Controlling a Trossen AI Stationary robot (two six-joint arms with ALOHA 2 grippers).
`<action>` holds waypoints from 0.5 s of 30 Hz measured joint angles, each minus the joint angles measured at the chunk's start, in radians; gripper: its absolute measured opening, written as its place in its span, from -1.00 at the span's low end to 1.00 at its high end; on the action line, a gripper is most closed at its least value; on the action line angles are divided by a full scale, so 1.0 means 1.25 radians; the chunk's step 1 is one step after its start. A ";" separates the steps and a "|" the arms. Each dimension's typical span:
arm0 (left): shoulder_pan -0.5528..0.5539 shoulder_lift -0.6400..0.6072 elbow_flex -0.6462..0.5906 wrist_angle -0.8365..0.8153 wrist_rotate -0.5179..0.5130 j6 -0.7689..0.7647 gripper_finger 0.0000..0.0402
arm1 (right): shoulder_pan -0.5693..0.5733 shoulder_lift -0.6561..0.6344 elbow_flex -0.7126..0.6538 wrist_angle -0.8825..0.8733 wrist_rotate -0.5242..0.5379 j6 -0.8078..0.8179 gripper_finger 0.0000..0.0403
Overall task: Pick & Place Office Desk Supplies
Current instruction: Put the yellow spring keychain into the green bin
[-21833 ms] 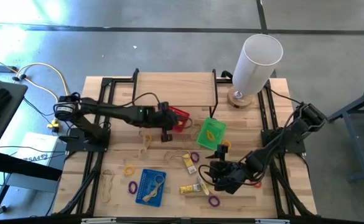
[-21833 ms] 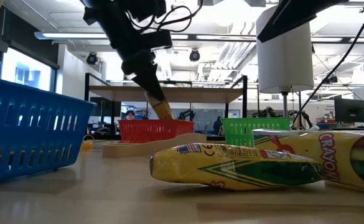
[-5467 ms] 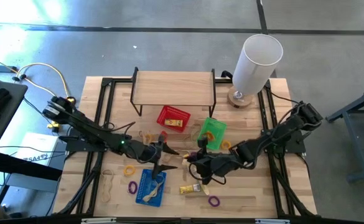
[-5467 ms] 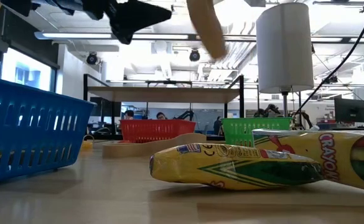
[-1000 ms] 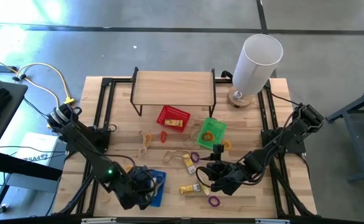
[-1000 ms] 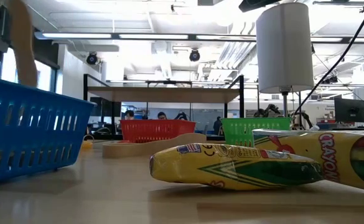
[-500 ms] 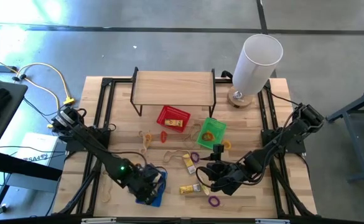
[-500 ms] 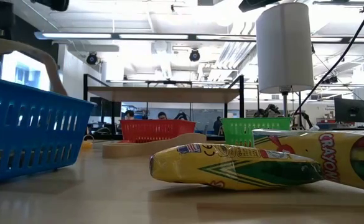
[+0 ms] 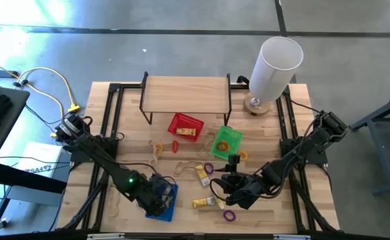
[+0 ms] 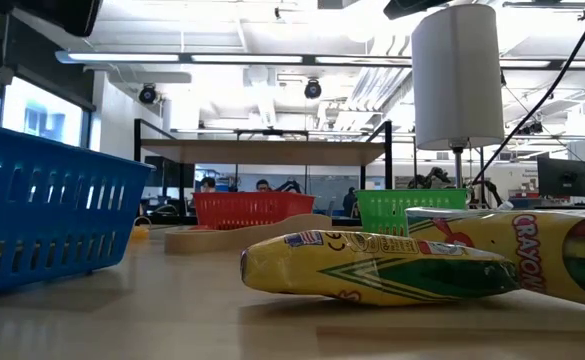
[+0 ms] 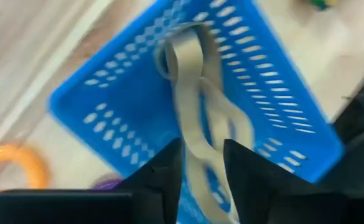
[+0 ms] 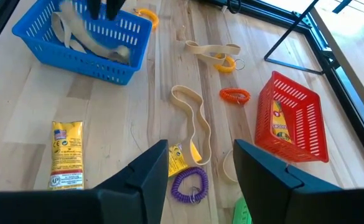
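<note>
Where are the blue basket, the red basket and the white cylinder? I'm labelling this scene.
blue basket (image 12: 124,23): right wrist view, on its far rim.
red basket (image 9: 180,121): high view, on its rim.
white cylinder (image 9: 273,73): high view, on its side wall.

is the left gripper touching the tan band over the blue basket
Cannot tell. In the left wrist view the tan band runs between the left gripper fingers above the blue basket, but blur hides contact.

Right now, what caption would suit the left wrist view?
Left gripper, jaws apart, above the blue basket with pale tan bands lying inside.
</note>
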State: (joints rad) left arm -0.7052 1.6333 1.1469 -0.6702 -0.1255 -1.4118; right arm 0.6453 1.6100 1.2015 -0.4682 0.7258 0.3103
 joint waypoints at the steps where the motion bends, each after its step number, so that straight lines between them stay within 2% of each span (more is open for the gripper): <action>1: 0.000 0.000 0.000 0.015 0.005 0.007 -0.40 | 0.000 0.000 0.000 0.000 0.000 0.000 -0.16; 5: 0.006 0.000 0.000 0.057 0.046 0.055 -0.36 | 0.000 0.000 0.000 0.000 0.000 0.000 -0.16; 10: 0.039 0.000 0.001 0.051 0.177 0.083 -0.36 | 0.000 0.000 0.000 -0.014 -0.014 0.006 -0.16; 15: 0.056 -0.006 0.001 0.050 0.211 0.117 -0.36 | 0.000 0.000 -0.015 -0.019 -0.016 0.009 -0.16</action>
State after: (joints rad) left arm -0.6352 1.6258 1.1481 -0.6083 0.1376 -1.2655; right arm 0.6453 1.6096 1.1831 -0.4916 0.7056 0.3210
